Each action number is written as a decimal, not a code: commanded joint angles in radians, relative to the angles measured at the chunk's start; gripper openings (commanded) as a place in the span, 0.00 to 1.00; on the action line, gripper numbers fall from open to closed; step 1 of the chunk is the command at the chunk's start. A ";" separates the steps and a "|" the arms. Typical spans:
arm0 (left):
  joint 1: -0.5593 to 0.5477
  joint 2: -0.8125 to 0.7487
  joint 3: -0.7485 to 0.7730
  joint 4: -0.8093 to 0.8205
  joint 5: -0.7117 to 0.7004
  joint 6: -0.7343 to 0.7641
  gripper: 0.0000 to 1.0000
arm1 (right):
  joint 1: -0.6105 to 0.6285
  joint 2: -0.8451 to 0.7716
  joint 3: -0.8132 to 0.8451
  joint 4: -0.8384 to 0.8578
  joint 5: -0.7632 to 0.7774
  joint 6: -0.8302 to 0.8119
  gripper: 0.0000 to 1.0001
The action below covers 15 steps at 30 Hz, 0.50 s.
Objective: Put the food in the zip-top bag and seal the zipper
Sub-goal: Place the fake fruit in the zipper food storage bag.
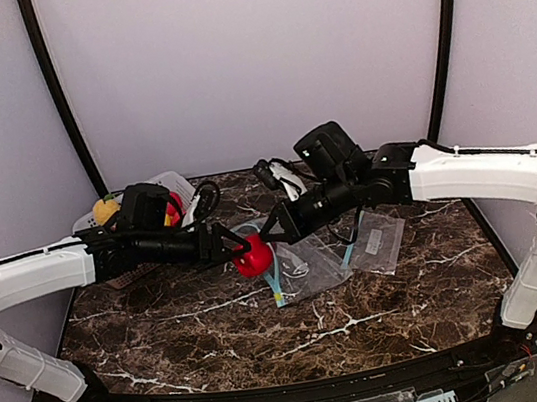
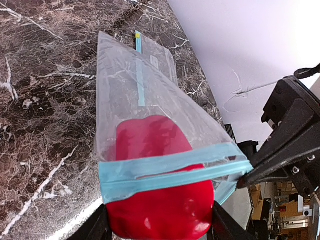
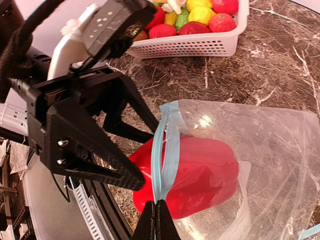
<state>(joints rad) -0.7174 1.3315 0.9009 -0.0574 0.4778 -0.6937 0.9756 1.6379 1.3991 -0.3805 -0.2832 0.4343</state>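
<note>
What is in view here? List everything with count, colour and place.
pepper: one, red, partly inside the bag's mouth
bag: one, clear with a blue zipper, mid-table, mouth lifted
spare bag: one, clear, flat on the table to the right of the first
basket: one, white lattice, far-left part of the table
food: several pieces, red, yellow and green, in the basket
table: one, dark marble
left hand: one, black, gripping the pepper
right hand: one, black, shut on the bag's zipper rim
</note>
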 commanded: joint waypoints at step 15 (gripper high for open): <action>-0.002 -0.036 -0.061 0.319 0.084 -0.111 0.50 | -0.033 -0.047 -0.094 0.169 -0.153 0.100 0.00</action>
<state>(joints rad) -0.7162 1.3380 0.8669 0.1299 0.4904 -0.7654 0.9657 1.6291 1.3426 -0.2775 -0.4046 0.4763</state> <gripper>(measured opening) 0.610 0.005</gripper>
